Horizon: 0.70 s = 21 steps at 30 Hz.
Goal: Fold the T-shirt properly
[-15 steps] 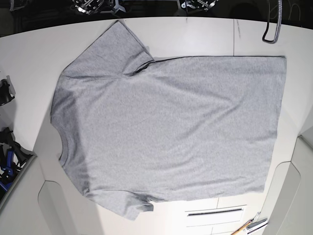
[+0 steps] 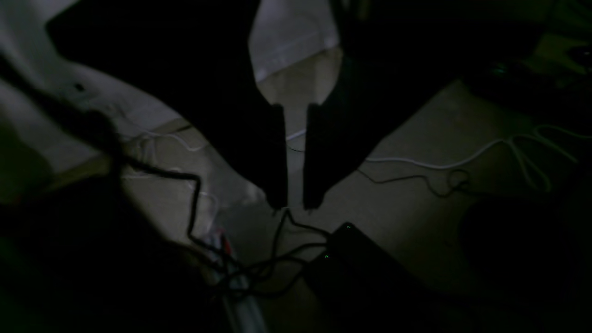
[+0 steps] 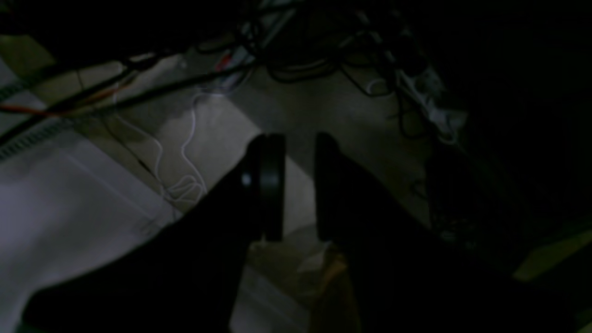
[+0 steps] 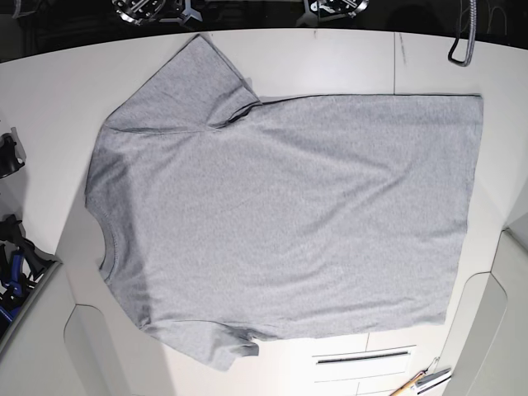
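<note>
The light grey T-shirt [image 4: 280, 214] lies flat, plain side up, on the white table [image 4: 49, 91]. Its ribbed neck is at the left and its hem at the right. One sleeve points to the far edge, the other to the near edge. Neither gripper shows in the base view. My left gripper [image 2: 294, 206] hangs over a dark floor with cables, its jaws a narrow gap apart and empty. My right gripper [image 3: 298, 136] also hangs over the dark floor, jaws slightly apart and empty. The T-shirt shows in neither wrist view.
Moving arm parts show at the table's far edge. A grey hose loop [image 4: 462, 45] hangs at the far right. Dark gear [image 4: 10, 264] sits off the left edge. A tool [image 4: 425, 381] and a slot [image 4: 363, 356] are near the front right.
The grey hose loop at the far right has shifted a little upward. The T-shirt has not moved.
</note>
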Motion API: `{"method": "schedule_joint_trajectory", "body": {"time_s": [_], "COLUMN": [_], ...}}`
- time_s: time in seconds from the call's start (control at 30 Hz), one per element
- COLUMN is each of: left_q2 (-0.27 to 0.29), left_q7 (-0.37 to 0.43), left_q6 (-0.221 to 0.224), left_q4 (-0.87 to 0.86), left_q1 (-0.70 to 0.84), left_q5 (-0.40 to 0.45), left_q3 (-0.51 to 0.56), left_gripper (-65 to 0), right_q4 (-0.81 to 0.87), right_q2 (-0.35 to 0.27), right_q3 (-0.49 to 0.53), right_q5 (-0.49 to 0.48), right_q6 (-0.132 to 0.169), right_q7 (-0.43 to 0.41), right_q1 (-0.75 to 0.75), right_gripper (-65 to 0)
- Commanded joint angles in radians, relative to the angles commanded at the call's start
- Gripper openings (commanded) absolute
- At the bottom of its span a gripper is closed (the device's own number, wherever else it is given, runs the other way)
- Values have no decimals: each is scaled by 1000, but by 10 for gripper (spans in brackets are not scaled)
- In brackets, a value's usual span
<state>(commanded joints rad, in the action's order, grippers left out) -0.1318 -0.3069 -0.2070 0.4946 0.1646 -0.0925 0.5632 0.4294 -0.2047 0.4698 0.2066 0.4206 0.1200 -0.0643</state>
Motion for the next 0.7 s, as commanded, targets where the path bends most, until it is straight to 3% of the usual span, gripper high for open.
{"method": "schedule_joint_trajectory", "body": {"time_s": [0.1, 0.23, 0.33, 0.47, 0.6, 0.7], "left_q2": [-40, -84, -108, -141, -154, -154], "left_q7": [-5, -4, -4, -5, -11, -12], "left_q6": [0, 0, 0, -1, -117, -192], "left_q4": [85, 181, 236, 299, 370, 450], "left_q1": [57, 134, 178, 229, 292, 362], "left_q5": [-2, -23, -23, -51, -90, -90], "left_q3": [-2, -2, -2, -11, -108, -223], "left_gripper": [-548, -548, -548, -548, -548, -548], "right_q4": [6, 24, 53, 161, 314, 438], "right_q2": [-21, -51, -79, -134, -193, -246], "right_q3": [0, 0, 0, 0, 0, 0], "right_q5": [-9, -34, -100, -113, -124, -183], "right_q6": [23, 108, 119, 118, 118, 118], "right_q7": [0, 0, 0, 0, 0, 0], "right_q1": [0, 0, -16, -88, -196, -282], "right_gripper": [-544, -544, -544, -544, -544, -544]}}
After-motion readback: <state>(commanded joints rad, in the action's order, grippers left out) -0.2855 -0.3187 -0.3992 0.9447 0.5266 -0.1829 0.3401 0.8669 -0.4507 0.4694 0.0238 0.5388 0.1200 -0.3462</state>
